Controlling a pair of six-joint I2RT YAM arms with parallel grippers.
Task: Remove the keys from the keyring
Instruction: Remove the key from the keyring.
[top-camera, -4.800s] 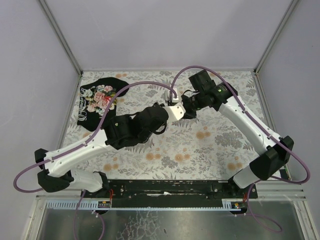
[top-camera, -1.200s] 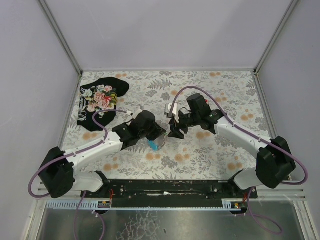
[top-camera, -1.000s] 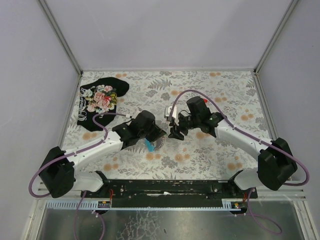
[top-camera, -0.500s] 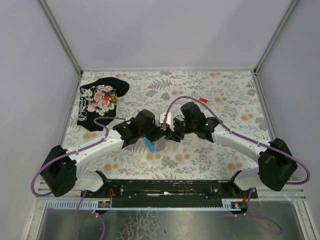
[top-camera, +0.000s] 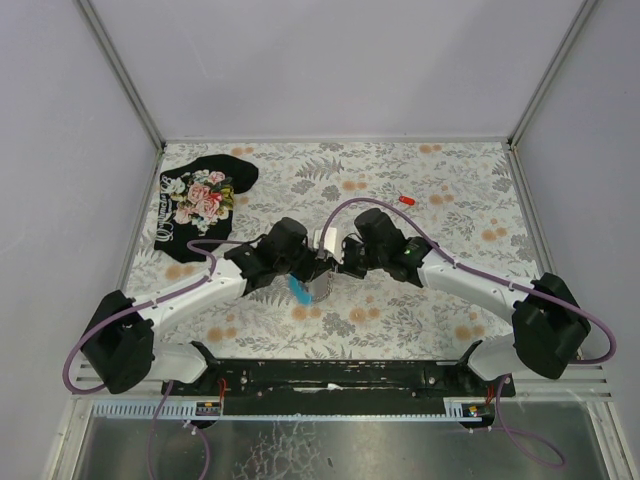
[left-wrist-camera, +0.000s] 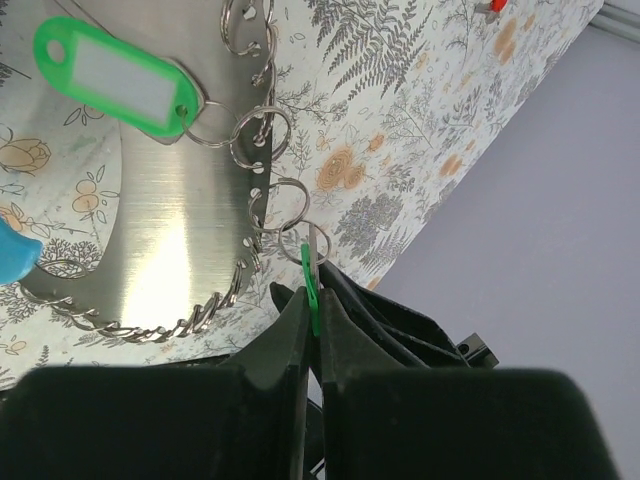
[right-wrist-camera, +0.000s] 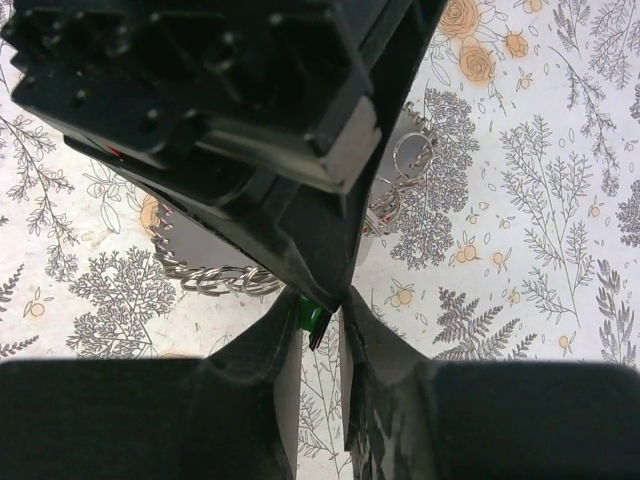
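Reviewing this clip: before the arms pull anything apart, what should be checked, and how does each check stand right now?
1. Left gripper shut on the pinched green key: ok.
2. Right gripper gripping that key too: cannot tell; its fingers flank it.
3. Pinched key joined to its small ring: ok.
4. Second green key attached to the keyring: ok.
5. Red key off, lying apart on the table: ok.
6. Black cloth away from both grippers: ok.

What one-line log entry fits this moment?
left gripper shut on thin green plastic key tag | right gripper flanks same tag, grip unclear | small red key tag apart on floral table
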